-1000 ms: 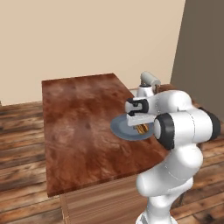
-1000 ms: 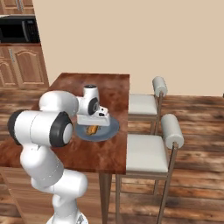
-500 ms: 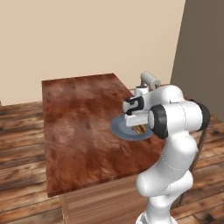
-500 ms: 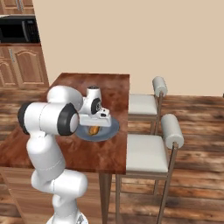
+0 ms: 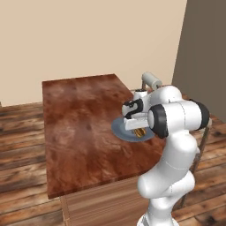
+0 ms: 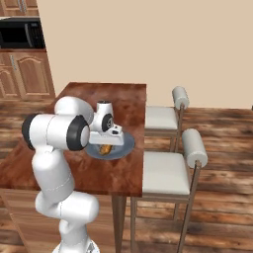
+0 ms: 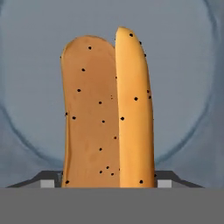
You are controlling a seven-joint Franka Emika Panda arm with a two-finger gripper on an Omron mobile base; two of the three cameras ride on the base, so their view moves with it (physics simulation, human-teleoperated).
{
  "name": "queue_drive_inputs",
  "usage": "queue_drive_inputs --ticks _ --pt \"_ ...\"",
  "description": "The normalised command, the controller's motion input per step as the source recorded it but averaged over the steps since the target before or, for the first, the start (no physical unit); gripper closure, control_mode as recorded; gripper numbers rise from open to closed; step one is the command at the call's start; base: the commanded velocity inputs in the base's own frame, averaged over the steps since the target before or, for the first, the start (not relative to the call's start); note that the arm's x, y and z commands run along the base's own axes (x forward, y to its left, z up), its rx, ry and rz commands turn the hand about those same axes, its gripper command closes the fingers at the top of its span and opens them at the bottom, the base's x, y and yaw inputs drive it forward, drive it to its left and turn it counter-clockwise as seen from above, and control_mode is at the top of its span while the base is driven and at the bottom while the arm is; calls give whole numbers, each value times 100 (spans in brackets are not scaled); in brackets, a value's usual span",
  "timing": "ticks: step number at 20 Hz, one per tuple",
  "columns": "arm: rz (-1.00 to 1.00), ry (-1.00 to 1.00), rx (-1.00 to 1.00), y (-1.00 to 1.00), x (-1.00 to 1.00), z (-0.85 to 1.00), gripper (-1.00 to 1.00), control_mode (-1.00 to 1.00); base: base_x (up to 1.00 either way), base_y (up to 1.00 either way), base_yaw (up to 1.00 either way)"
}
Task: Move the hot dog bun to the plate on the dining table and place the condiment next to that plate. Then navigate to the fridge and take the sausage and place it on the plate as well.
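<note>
The tan-orange hot dog bun (image 7: 109,109), split lengthwise and speckled, stands between the two finger tips, which press against its sides. My gripper (image 7: 107,181) is shut on it and hangs low over the blue-grey plate (image 7: 26,65). From the base, my gripper (image 5: 139,131) points down at the plate (image 5: 119,129) near the right edge of the dining table (image 5: 79,114), with the bun (image 5: 140,132) peeking out beneath the hand. From the other side, my gripper (image 6: 105,147), the bun (image 6: 105,148), the plate (image 6: 126,143) and the table (image 6: 113,99) all show.
Two white-cushioned stools (image 6: 160,118) (image 6: 165,173) stand along the table's right side. Wooden cabinets with a black microwave (image 6: 20,32) are at the far left. A beige wall (image 5: 203,44) rises behind the stools. The wide left part of the tabletop is bare.
The arm's elbow and upper links have swung and folded closer over the table edge. The hand with the bun has stayed above the plate.
</note>
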Motion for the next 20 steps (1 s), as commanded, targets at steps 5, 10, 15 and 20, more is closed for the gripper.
queue_drive_inputs --ticks 5,10,15,20 --pt "0 -7 0 0 -5 3 -100 -100 0 0 0" --pt "0 -16 0 0 -28 41 -100 -100 0 0 0" --pt "0 -20 0 0 -46 68 -100 -100 0 0 0" --pt "0 -22 0 1 -59 78 -100 -100 0 0 0"
